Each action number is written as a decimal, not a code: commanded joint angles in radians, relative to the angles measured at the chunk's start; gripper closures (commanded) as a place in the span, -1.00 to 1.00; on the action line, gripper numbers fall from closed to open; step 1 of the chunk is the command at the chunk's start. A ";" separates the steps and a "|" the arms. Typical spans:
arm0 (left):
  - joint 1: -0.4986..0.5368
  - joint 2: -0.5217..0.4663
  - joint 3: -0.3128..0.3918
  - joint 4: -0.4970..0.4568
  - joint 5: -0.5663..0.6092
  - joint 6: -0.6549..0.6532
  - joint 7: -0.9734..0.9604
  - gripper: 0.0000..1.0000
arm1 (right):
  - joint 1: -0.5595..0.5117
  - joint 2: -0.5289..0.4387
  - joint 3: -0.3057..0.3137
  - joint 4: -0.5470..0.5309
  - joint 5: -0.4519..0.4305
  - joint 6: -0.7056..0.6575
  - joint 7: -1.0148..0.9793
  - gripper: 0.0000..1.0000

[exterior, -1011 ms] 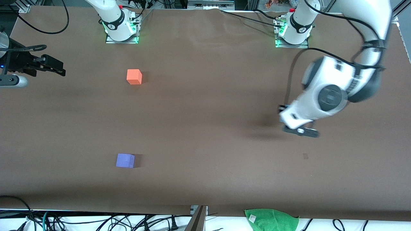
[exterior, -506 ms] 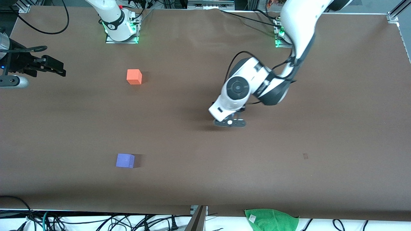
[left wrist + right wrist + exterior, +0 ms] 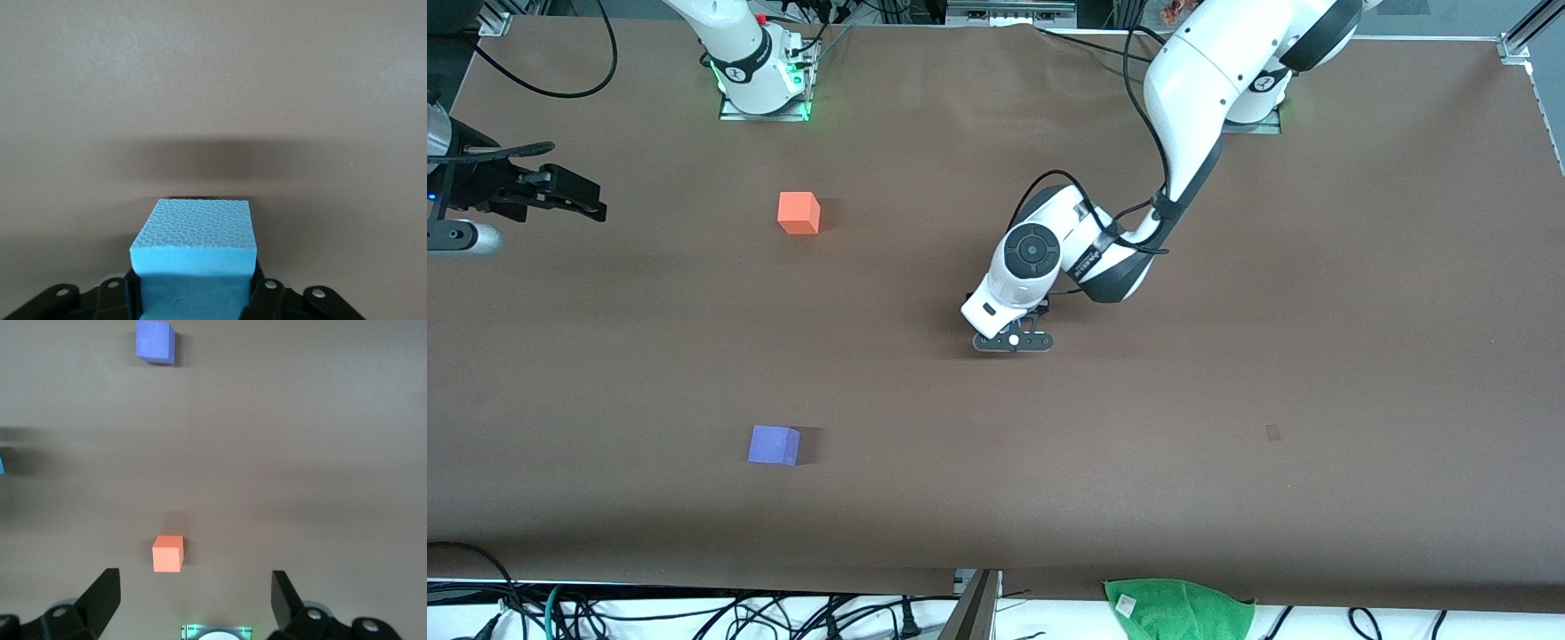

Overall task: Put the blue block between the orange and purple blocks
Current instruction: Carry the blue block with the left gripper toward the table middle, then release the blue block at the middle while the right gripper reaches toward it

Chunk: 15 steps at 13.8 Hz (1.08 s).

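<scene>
Nearest the front camera, the purple block sits on the brown tabletop exactly where it was a second ago. Farther from the camera than it, and toward the left arm's end of the tabletop, the left claw hangs low over bare tabletop. It has swept a long way toward the purple block's end during the last second, and only a short way in the last half second. Its fingers are clamped on the blue block, which fills the space between them in the left wrist view; from the front camera the block is hidden under the wrist, so its height above the tabletop is hard to judge. Farther still, directly up the tabletop from the purple block, the orange block has not moved. The right claw waits out past the orange block at the right arm's end, its fingers spread wide and holding nothing, almost unchanged from before.
</scene>
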 commanded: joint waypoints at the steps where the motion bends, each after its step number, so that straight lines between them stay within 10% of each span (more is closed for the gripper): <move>1: -0.007 0.016 0.018 0.036 -0.001 -0.007 0.000 -1.00 | 0.001 0.017 0.003 0.010 -0.013 0.022 0.002 -1.00; 8: 0.071 -0.079 0.009 0.046 -0.013 -0.041 -0.006 -1.00 | 0.007 0.049 0.010 0.006 -0.009 0.024 0.005 -1.00; 15: 0.280 -0.295 0.033 0.042 0.102 -0.458 0.061 -1.00 | 0.172 0.118 0.010 0.006 -0.009 0.082 0.101 -1.00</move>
